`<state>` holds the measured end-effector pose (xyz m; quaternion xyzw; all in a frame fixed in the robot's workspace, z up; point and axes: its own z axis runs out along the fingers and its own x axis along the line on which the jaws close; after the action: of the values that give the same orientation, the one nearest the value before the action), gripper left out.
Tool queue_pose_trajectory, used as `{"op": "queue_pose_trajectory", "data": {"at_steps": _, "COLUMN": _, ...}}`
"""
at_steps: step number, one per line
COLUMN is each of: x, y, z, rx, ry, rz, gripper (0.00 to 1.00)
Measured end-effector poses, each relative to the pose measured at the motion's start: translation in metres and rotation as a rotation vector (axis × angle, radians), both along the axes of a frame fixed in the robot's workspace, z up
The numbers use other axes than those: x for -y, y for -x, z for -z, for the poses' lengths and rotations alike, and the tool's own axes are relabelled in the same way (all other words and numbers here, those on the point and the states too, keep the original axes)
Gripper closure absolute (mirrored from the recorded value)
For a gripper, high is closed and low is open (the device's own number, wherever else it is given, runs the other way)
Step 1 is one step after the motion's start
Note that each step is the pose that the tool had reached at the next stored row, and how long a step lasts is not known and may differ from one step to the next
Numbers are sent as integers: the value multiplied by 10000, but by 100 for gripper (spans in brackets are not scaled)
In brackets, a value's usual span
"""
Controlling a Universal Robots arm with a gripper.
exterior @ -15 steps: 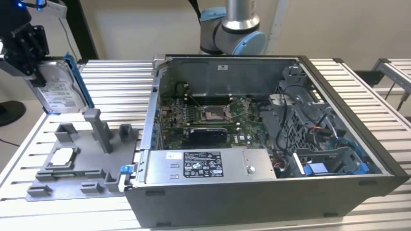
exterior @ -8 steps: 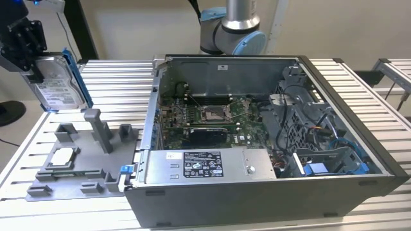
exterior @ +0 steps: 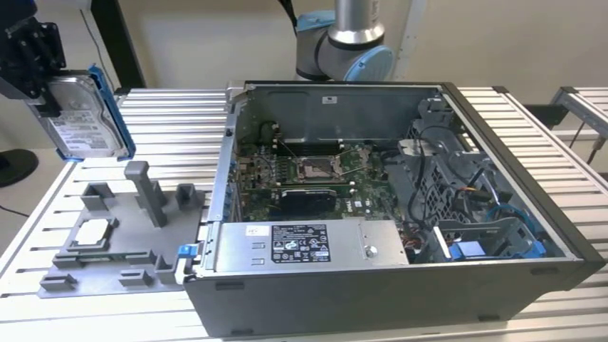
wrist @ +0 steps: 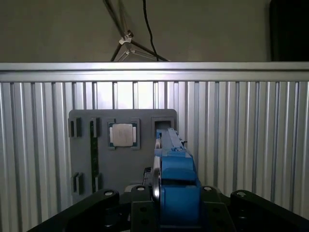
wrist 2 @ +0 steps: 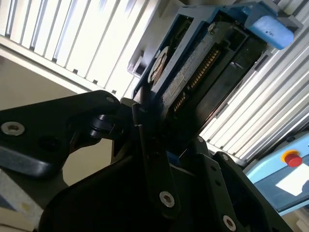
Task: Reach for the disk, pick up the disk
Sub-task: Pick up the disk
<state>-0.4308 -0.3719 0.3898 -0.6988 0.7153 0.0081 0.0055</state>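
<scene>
While the gripper pinches the disk between its fingers, the disk hangs upright in the air at the exterior view's left, above the grey tray and beside the open case. A chip lies in the tray on the slatted table.

A desk of ribbed aluminium slats fills the room's middle, pale under even light. Beyond its far edge rises a plain cream wall with a dark upright post. Off the desk's edge at the exterior view's right stands a second slatted bench. In the first wrist view a black cable hangs down the wall.
</scene>
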Motion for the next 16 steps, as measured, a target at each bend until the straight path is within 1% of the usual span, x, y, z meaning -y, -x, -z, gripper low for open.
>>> {"op": "queue_pose_trajectory", "data": {"at_steps": 16, "x": 1, "y": -1, "z": -179, "rx": -1, "ry": 18, "rz": -2, "gripper": 100}}
